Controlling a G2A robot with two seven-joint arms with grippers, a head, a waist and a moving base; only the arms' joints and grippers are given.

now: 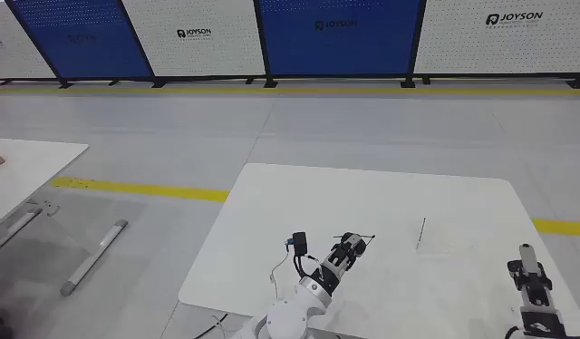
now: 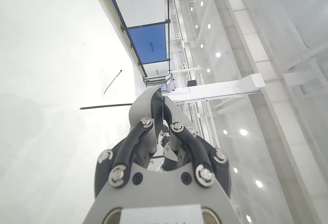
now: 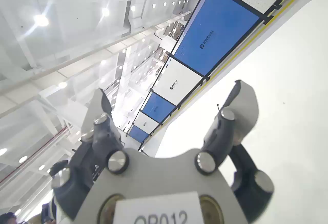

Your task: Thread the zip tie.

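Observation:
My left gripper [image 2: 162,99] is shut on a thin black zip tie [image 2: 106,107], whose free end sticks out sideways over the white table. In the top view that gripper [image 1: 355,243] sits near the table's front middle, the held tie [image 1: 362,237] poking out beside it. A second black zip tie [image 1: 420,233] lies flat on the table to the right of it, also seen in the left wrist view as a slightly bent zip tie [image 2: 112,81]. My right gripper [image 3: 169,97] is open and holds nothing; it [image 1: 526,253] is moving near the table's front right corner.
The white table [image 1: 381,194] has bare room across its back half. Blue and white pegboard panels [image 1: 335,22] stand behind a yellow floor line. Another white table [image 1: 27,167] stands at the far left.

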